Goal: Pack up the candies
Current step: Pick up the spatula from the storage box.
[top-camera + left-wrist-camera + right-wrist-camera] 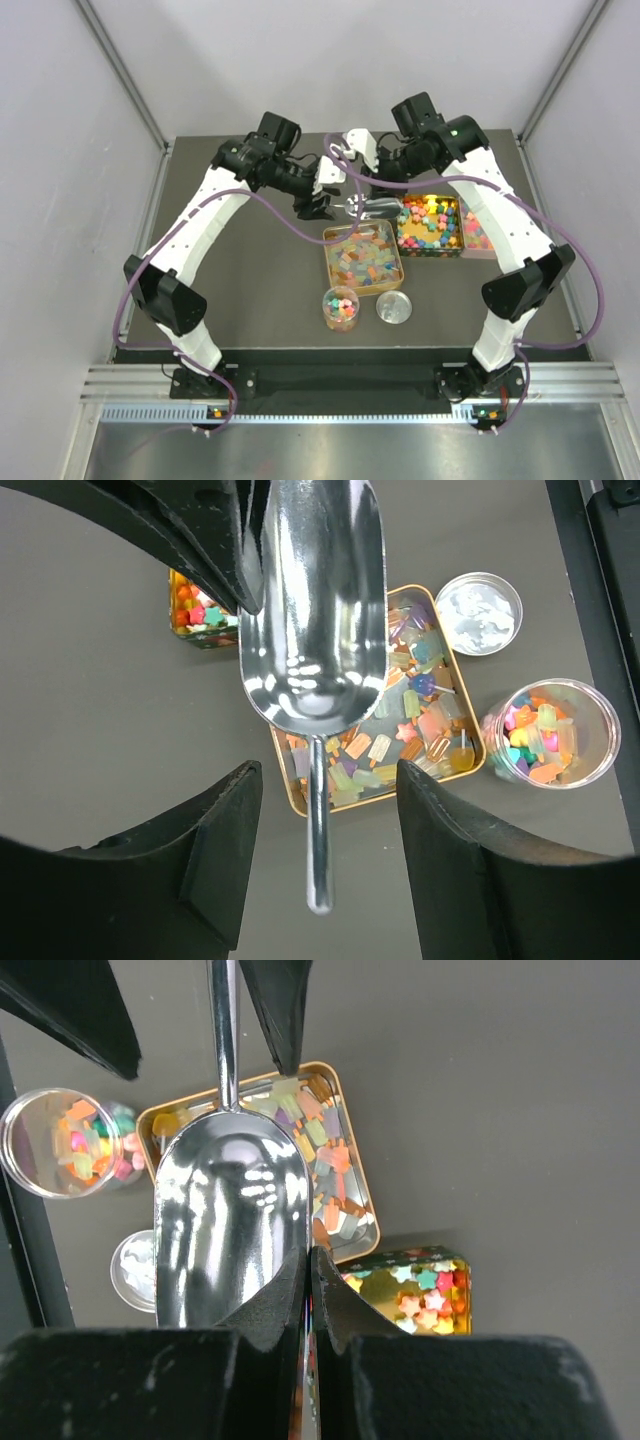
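Observation:
A shiny metal scoop (376, 208) hangs empty above the far edge of a gold tin (329, 262) full of pale pastel candies (365, 262). My right gripper (309, 1260) is shut on the rim of the scoop's bowl (225, 1220). My left gripper (327, 776) is open, its fingers either side of the scoop's handle (318, 830) without touching it. A clear cup (340, 307) near the front holds mixed bright candies; it also shows in the left wrist view (550, 730) and the right wrist view (70, 1140).
A second tin of star-shaped candies (428, 226) sits right of the gold tin, with a pink tin (478, 232) beside it. The round silver lid (394, 307) lies right of the cup. Both arms meet over the table's middle.

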{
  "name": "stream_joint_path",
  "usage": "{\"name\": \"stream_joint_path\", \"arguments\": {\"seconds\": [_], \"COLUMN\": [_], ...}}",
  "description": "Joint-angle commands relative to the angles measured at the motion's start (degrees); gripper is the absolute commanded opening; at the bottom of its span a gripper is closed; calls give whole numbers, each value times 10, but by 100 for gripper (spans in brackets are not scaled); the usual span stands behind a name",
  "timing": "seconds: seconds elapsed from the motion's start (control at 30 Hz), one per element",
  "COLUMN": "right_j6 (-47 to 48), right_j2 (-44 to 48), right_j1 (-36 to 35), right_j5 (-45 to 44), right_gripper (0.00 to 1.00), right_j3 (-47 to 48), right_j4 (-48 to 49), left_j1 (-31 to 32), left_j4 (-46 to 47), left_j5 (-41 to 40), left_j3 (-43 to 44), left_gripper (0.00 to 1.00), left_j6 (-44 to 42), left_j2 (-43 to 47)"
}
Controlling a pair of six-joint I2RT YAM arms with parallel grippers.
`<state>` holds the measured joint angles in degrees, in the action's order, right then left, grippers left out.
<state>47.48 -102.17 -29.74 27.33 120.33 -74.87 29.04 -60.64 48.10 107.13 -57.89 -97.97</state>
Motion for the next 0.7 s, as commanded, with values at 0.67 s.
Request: {"name": "stream_joint_path", "arguments": {"seconds": [0.67], "right_j6": [-18], "right_j2": [30], "right_j1": [-21], "right_j5": [26], "right_gripper": [0], "right_j3": [33], "right_j4": [31], "left_j1": [7], "left_j4": [-24], "left_j5": [-14], "left_j3": [-6], "left_gripper": [45], "left_j6": [2], "left_j2": [-20]}}
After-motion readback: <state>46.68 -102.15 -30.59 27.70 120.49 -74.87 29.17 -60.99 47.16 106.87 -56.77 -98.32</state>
